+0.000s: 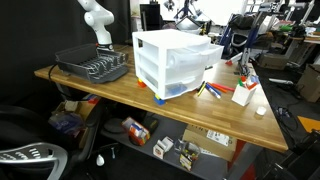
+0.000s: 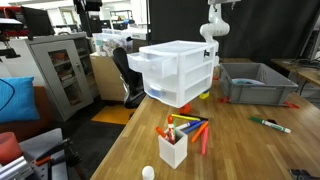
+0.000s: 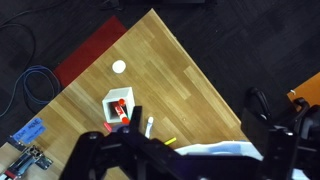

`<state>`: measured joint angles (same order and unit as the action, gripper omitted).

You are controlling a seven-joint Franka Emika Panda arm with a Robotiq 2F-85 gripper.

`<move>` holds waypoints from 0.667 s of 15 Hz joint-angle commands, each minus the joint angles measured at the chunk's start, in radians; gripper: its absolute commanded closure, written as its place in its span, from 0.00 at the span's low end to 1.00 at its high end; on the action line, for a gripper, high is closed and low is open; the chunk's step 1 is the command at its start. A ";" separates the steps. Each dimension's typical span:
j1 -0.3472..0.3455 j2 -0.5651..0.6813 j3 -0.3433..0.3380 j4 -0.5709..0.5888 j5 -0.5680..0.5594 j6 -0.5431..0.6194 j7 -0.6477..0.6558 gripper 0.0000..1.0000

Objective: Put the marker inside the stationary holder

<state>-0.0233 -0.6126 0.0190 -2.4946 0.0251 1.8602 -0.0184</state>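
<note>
Progress stood at nothing. The gripper hung high over the table with its jaws spread wide and nothing between them. In both exterior views the arm rose at the end of the table by the grey bin. It was beyond the drawer unit and well apart from anything it had to pick up.

The holder, a small white box, stood upright near the opposite end of the table with a few pens sticking up out of it. From the wrist view it showed from above, with its open top facing up and a white ball lying near it on the wood.

A fan of loose markers, of mixed colours, lay flat just beside the holder, between it and the drawer unit. One more marker, white with some green, lay by itself on bare wood nearer the grey bin. It lay flat, its long axis running across the table in that exterior view and slanting a little. It was too small to tell which end bore the cap. Which of these the task meant could not be told, though none of the ones on the table was in the holder.

So every step seemed to be left. The arm would need to travel across, come down on a marker across its thin width, lift it and tip it from lying to upright. Then it would have to lower it end-first into the open top among the pens.
</note>
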 commanded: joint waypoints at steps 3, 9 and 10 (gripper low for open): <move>0.012 0.059 0.013 -0.002 -0.001 0.102 0.049 0.00; -0.006 0.253 0.056 0.028 -0.156 0.195 0.099 0.00; -0.009 0.280 0.055 0.029 -0.192 0.193 0.109 0.00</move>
<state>-0.0166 -0.4017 0.0589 -2.4927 -0.0837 2.0577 0.0599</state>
